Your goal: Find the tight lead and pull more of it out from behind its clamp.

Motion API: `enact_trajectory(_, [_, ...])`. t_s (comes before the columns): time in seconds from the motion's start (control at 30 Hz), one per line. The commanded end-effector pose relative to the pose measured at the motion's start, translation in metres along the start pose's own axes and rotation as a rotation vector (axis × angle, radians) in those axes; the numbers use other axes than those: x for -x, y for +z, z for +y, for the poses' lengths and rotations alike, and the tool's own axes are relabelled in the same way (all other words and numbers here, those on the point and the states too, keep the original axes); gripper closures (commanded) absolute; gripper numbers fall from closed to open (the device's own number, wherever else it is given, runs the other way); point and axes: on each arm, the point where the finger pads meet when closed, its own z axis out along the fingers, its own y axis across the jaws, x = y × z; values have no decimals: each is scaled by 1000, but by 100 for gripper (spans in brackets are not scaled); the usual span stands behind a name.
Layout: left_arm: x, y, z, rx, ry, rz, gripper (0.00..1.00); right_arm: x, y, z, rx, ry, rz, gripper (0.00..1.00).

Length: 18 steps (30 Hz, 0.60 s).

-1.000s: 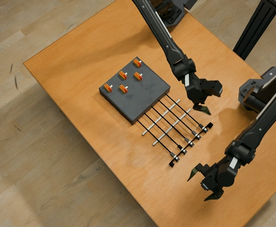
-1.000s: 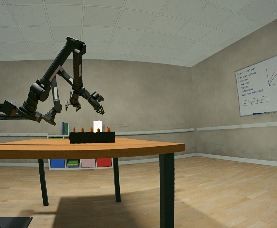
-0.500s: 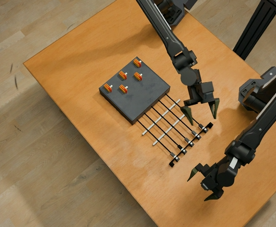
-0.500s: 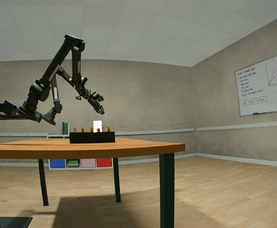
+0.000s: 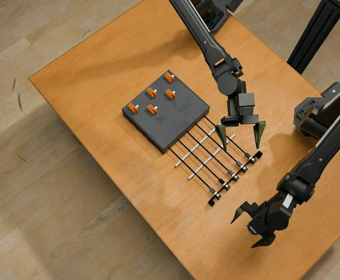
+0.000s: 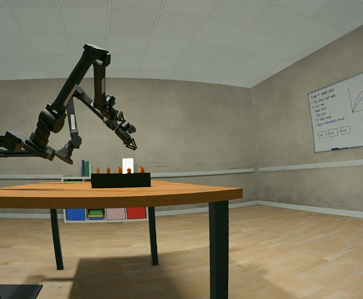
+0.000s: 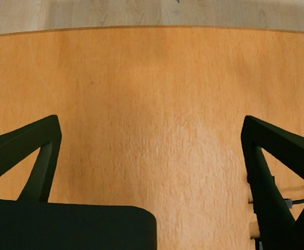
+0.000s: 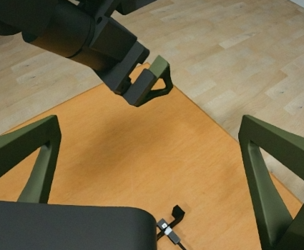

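Observation:
Five thin black leads (image 5: 190, 168) run from a dark box (image 5: 171, 126) (image 6: 120, 180) to plugs (image 5: 213, 191) (image 8: 173, 237) (image 7: 288, 203) in a row at a black rail (image 5: 211, 203) (image 8: 178, 212). Five orange-red handles (image 5: 169, 78) (image 6: 141, 169) stand on the box, staggered. Port letters are too small to read; the clamps are not clearly visible. My right gripper (image 5: 241, 149) (image 8: 149, 125) is open and empty, above the upper right end of the row. My left gripper (image 5: 241, 235) (image 7: 151, 125) is open and empty, beyond the rail's lower end, touching nothing.
Two pale bars (image 5: 176, 165) (image 5: 190, 178) lie crosswise under the leads. The table (image 5: 83, 99) (image 6: 191, 194) has its edge beyond the left gripper. The left arm shows close by at the top of the right wrist view. A dark metal frame (image 5: 310, 39) stands beyond the table's edge.

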Motion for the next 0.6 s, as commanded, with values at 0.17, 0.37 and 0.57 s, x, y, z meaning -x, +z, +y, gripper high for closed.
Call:
enact_trajectory(0.17, [5,-1,1,2,1,-10,0,3,2,1,-3,11,-10,0])
enact_trajectory(0.37, [5,-1,1,2,1,-10,0,3,2,1,-3,11,-10,0])
enact_trajectory(0.57, [5,-1,1,2,1,-10,0,6,-48,22,49,93,55,0])
